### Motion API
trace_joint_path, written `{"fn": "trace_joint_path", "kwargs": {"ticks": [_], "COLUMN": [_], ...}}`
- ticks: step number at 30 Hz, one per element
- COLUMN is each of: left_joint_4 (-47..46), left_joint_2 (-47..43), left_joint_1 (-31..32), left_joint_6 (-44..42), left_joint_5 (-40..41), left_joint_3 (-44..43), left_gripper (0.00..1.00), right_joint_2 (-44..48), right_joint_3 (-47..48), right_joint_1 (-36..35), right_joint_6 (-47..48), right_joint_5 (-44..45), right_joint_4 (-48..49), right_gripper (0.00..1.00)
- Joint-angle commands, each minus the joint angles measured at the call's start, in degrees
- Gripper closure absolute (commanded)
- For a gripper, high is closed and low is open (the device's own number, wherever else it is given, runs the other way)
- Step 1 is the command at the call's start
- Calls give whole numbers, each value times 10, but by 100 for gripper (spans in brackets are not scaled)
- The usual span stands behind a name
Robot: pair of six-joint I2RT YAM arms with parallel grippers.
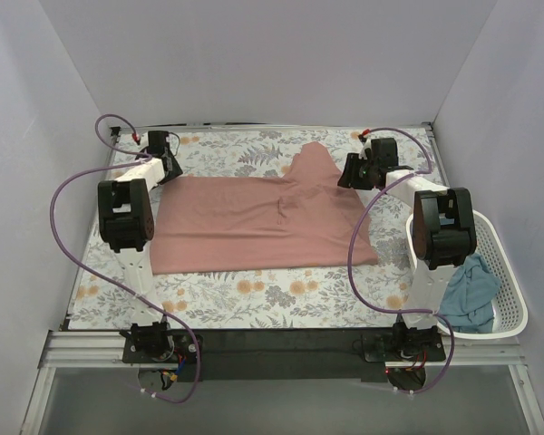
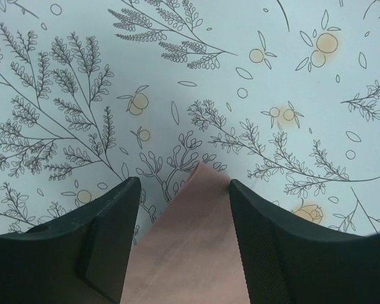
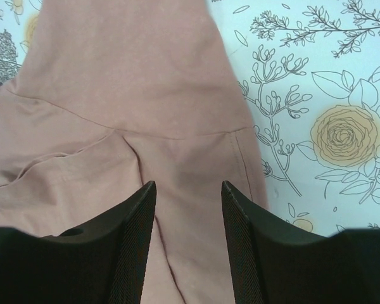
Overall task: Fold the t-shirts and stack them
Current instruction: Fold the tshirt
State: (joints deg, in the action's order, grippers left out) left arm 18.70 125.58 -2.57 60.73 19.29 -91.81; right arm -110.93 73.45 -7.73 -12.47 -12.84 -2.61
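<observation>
Two sets of jaws are standing partly open, gripping nothing. We are seeing the left gripper [image 2: 183,187] straddling the far-left corner of the pink t-shirt [image 1: 254,222], which is lying spread on the floral cloth [image 1: 281,292], and the right gripper [image 3: 189,185] straddling its sleeve seam. We are judging that closing now is risking a shallow left pinch slipping, or catching the floral cloth too.

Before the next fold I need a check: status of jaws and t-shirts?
Left jaws open astride pink t-shirt corner; right jaws open over its cloth. Teal t-shirt lies in basket. Nothing in the way.
</observation>
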Motion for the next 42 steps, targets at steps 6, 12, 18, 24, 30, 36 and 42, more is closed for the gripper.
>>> {"fn": "trace_joint_path", "kwargs": {"ticks": [6,12,18,24,30,36,42], "left_joint_4": [29,56,93,95,90,85,83], "left_joint_2": [19,40,68,68,63,63,63], "left_joint_1": [-1,-2,1,2,2,2,1], "left_joint_6": [-30,-30,-23,-33,-41,-45,-43], "left_joint_5": [1,-5,-29,-30,-29,-27,-29], "left_joint_3": [-38,-53,-73,-62,-58,-53,-50], "left_gripper": [52,53,59,82,100,100,100], "right_joint_2": [16,18,13,-6,-64,-119,-131], "right_joint_3": [-9,2,15,44,129,186,189], "right_joint_1": [1,2,1,1,3,3,3], "right_joint_6": [26,40,50,68,91,106,112], "right_joint_5": [22,32,41,71,85,57,42], "right_joint_4": [-7,-7,-9,-10,-33,-69,-97], "right_gripper": [48,48,48,46,45,48,53]}}
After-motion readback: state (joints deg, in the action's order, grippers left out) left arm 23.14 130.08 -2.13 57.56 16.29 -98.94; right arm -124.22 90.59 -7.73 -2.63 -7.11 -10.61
